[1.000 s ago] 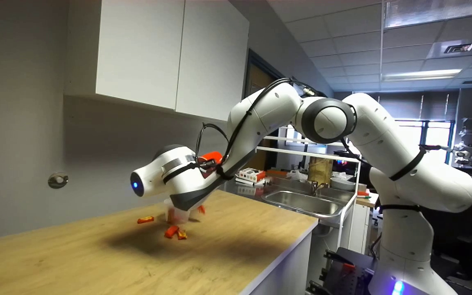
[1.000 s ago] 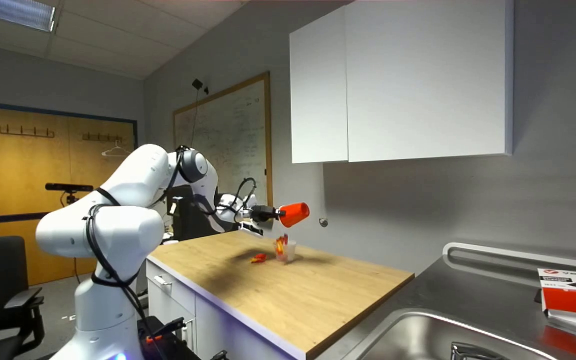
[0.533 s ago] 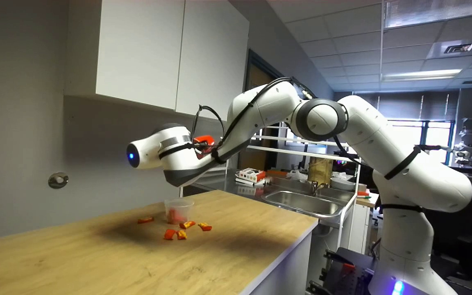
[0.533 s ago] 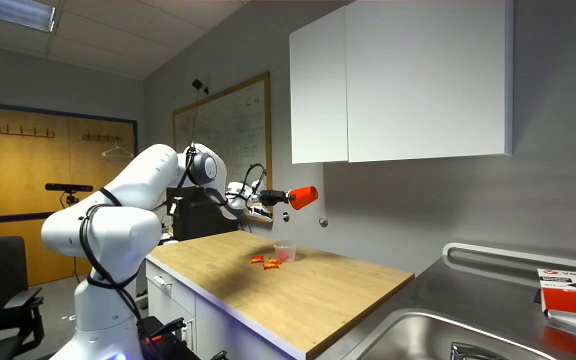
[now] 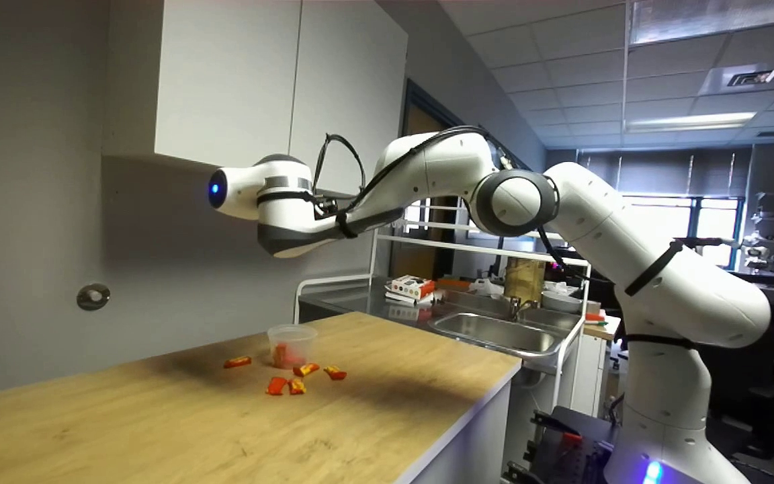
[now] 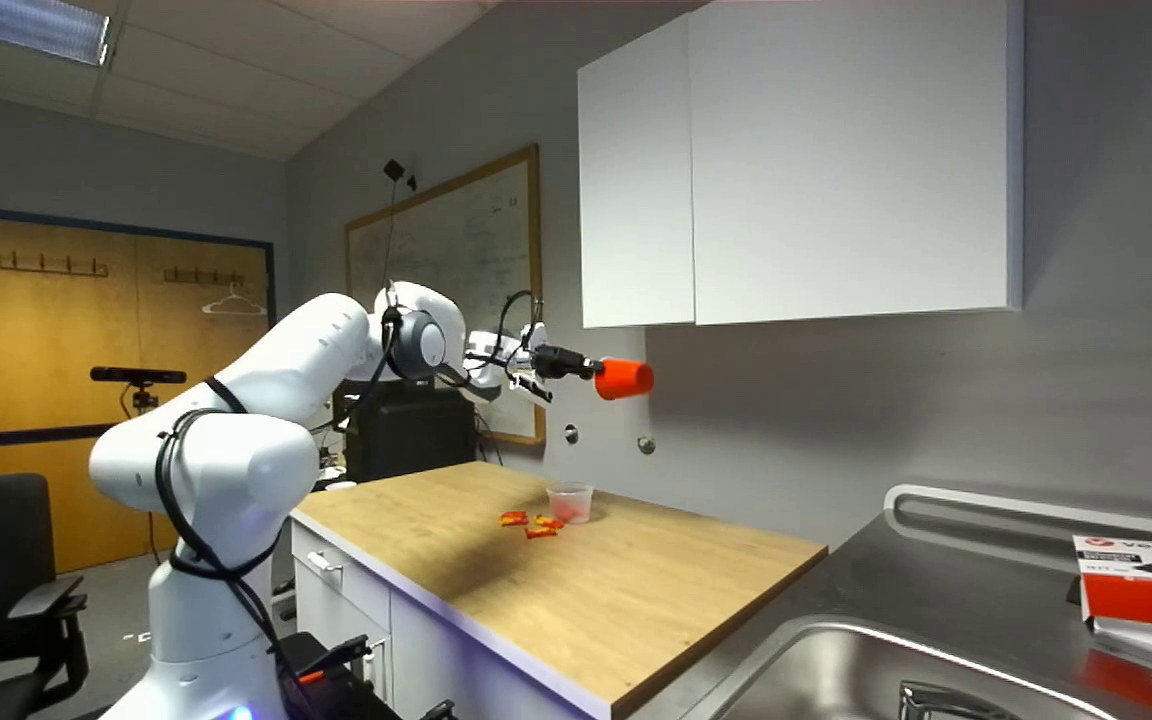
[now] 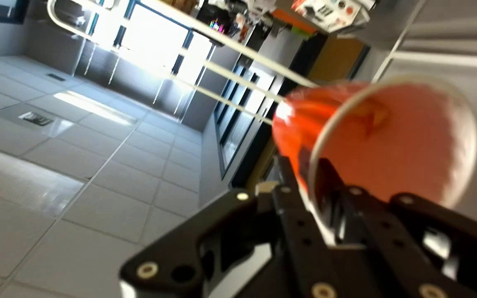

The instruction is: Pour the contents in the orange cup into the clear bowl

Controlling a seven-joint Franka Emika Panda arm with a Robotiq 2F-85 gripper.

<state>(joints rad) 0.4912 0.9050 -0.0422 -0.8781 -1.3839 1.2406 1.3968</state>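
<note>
Your orange cup [image 6: 624,379] is in the air, tipped on its side, just right of centre in an exterior view and well above the wooden tabletop [image 6: 576,600]. In the wrist view you look into its mouth, right of centre; a darker orange patch shows inside, too blurred to name. Your gripper [image 7: 308,176] has the cup's wall pinched near the rim between its fingers [image 7: 286,203].

Lower in the frame and a little left of the cup, the clear bowl [image 6: 570,495] stands upright on the wood, well apart from it. Through its side you can see orange-red contents [image 5: 284,356] lying low; you cannot count them. Five loose bits [image 5: 276,386] lie on the tabletop in an exterior view: one left of the bowl, one at its foot, one farther right, and two side by side nearer the bottom of the frame. Whether the one at the foot touches the bowl, you cannot tell.

Farther out, your arm [image 5: 441,161] arches from the lower right to left of centre. A white cabinet [image 5: 226,87] fills the upper left, a sink [image 5: 494,329] sits right of centre, and a red-and-white box [image 6: 1146,590] lies just left of the sink in an exterior view.
</note>
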